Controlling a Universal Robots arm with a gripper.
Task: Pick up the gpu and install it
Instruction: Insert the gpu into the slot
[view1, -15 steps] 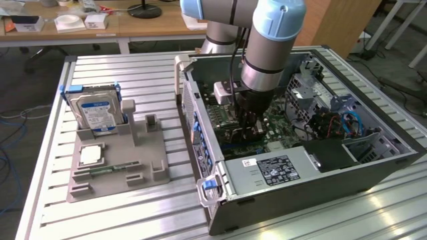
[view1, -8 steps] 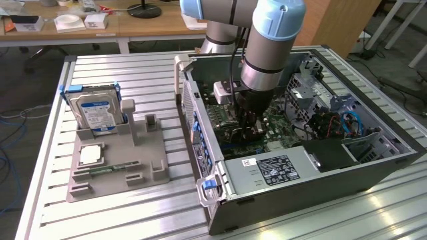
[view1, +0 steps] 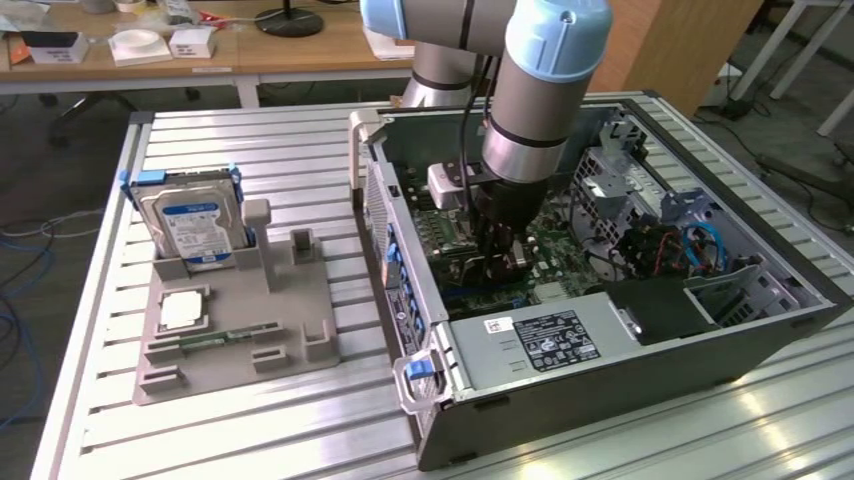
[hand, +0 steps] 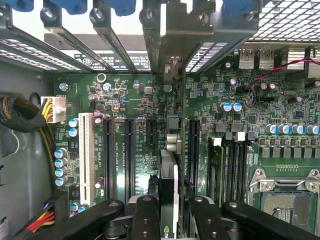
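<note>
Edge-on between my black fingers (hand: 145, 212), the gpu (hand: 169, 172) appears in the wrist view as a thin dark slab, upright over the green motherboard (hand: 135, 100). It runs parallel to the long black expansion slots (hand: 129, 155) on either side. My gripper (hand: 170, 202) is shut on the gpu. Whether the card's lower edge touches a slot is hidden. In the exterior view my gripper (view1: 497, 258) reaches straight down into the open computer case (view1: 601, 350), low over the board.
The case's rear slot brackets (hand: 115, 35) with blue clips lie just beyond the card. A power supply (view1: 561, 340) and cables (view1: 694, 250) crowd the case. On the exterior view's left, a grey fixture (view1: 240, 330) holds a hard drive (view1: 194, 225) and a RAM stick (view1: 220, 338).
</note>
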